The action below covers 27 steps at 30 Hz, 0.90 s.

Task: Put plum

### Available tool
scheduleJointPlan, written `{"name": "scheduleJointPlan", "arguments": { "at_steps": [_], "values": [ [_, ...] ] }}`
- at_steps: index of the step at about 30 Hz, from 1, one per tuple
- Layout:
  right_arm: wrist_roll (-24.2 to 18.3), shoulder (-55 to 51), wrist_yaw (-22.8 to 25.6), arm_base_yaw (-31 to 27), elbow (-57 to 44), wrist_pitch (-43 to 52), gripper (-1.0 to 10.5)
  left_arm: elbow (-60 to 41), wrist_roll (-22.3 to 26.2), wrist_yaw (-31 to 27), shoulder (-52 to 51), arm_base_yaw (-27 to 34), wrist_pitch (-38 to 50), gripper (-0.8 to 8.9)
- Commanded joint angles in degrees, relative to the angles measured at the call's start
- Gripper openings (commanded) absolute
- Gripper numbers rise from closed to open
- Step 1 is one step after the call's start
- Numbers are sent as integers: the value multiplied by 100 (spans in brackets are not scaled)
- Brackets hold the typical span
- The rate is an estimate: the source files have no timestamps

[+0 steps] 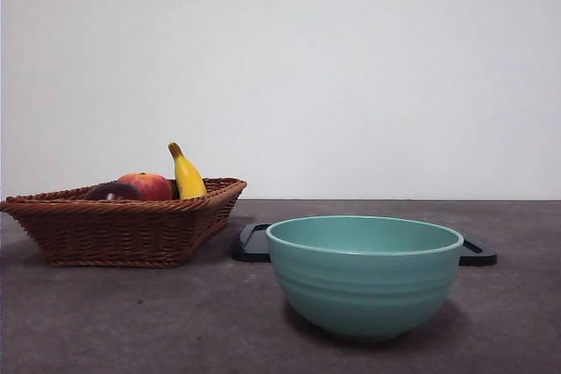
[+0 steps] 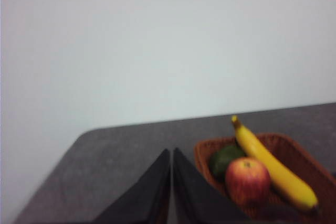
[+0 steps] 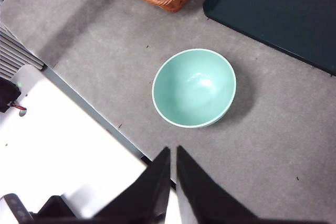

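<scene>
Nearest: teal bowl (image 1: pixel 364 276) on the counter (image 1: pixel 131 321), empty, w/ a dark tray (image 3: pixel 278 14) behind it. Further back, wicker basket (image 1: pixel 123 229) holds the plum (image 1: pixel 112 191), beside a red-orange fruit (image 1: pixel 147 185) & banana (image 1: pixel 187 174). Both tools wait high, jaws closed, holding nothing: left tool (image 2: pixel 171 153) near the basket, right tool (image 3: pixel 172 150) over the bowl. Step: not yet started, I'd say. Next: open the left tool, lower onto the plum.

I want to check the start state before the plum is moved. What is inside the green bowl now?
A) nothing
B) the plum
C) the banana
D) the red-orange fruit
A: the right wrist view looks down into the green bowl and shows only its bare inside.
</scene>
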Motion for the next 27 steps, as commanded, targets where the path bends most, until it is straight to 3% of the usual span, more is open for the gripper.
{"name": "scheduleJointPlan", "arguments": {
  "at_steps": [1,10,27],
  "values": [
    [-63,42,2,55,79,61,13,-372,-90,-33,-310,68,26,7],
    [-63,42,2,55,79,61,13,-1086,-330,-33,-966,125,-411,7],
    [-63,42,0,55,79,61,13,-1276,-356,-33,-1082,125,-1486,7]
  ]
}}
